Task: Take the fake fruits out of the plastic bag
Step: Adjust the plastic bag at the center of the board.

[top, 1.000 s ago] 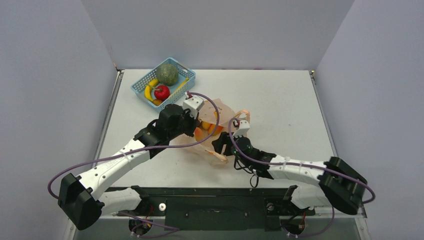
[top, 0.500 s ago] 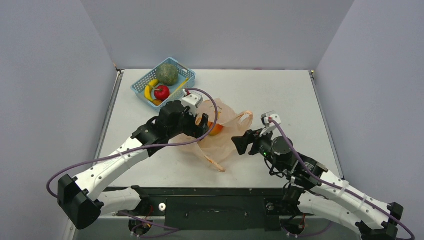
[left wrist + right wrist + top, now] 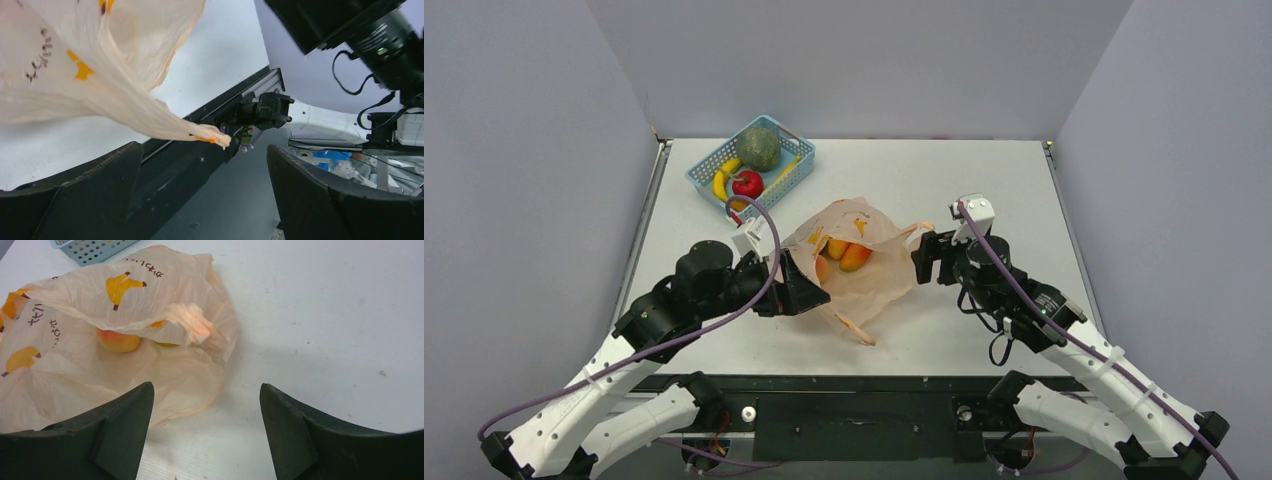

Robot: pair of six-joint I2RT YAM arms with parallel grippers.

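The plastic bag point(image 3: 864, 285), pale orange with banana prints, lies crumpled in the middle of the table. Orange and yellow fake fruits point(image 3: 844, 255) show inside its mouth. In the right wrist view the bag point(image 3: 75, 370) covers a peach-pink fruit point(image 3: 118, 341) and a yellowish one point(image 3: 165, 344). My left gripper point(image 3: 814, 290) is open at the bag's near-left edge, with a twisted handle of the bag point(image 3: 200, 134) hanging just above its gap and nothing gripped. My right gripper point(image 3: 916, 260) is open just right of the bag, fingers point(image 3: 125, 415) empty over bare table.
A blue mesh basket point(image 3: 709, 165) stands at the back left holding a green ball point(image 3: 758, 148), a red apple point(image 3: 747, 184) and a banana point(image 3: 721, 183). Its corner shows at the top of the right wrist view point(image 3: 90, 247). The table's front rail point(image 3: 220, 107) runs below the left gripper.
My left gripper let go of the bag, opened and drew back toward the near left. The right gripper pulled away to the bag's right and opened wider. The bag stayed open.
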